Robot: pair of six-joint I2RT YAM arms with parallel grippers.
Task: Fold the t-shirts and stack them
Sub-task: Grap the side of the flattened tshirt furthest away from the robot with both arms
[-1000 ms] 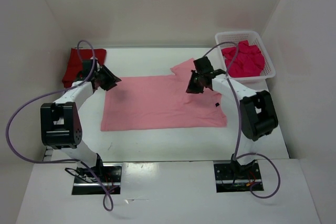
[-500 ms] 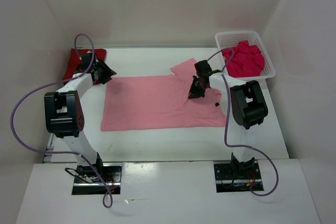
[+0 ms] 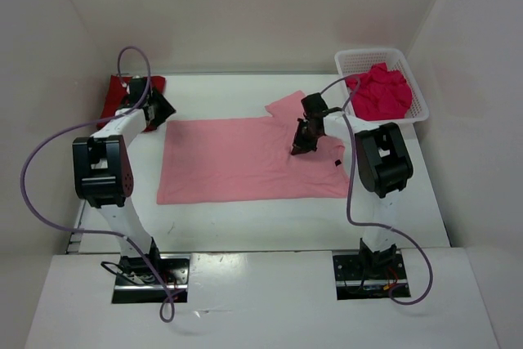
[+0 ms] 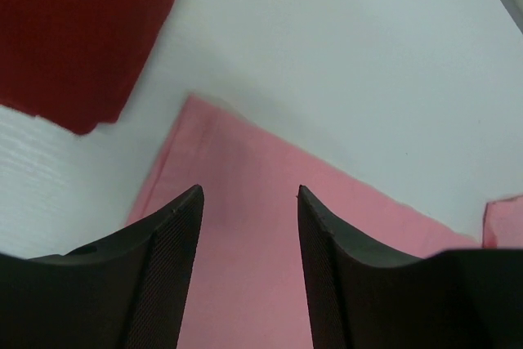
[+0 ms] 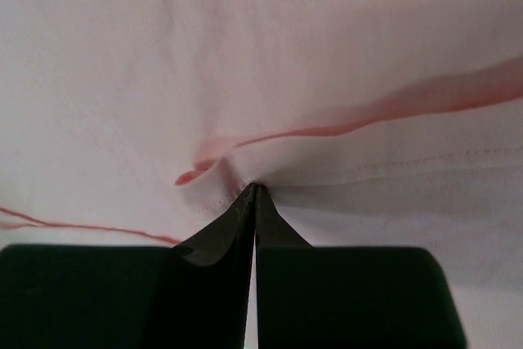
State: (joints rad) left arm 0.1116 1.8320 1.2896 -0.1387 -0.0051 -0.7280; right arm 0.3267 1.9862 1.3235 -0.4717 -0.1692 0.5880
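Left gripper (image 3: 155,109) has slid out to the 10 o'clock corner of the light pink t-shirt (image 3: 237,163) lying flat mid-table, jaws spread over it, while the right gripper (image 3: 301,145) now pinches a pucker near 2 o'clock, so the fold's probably next
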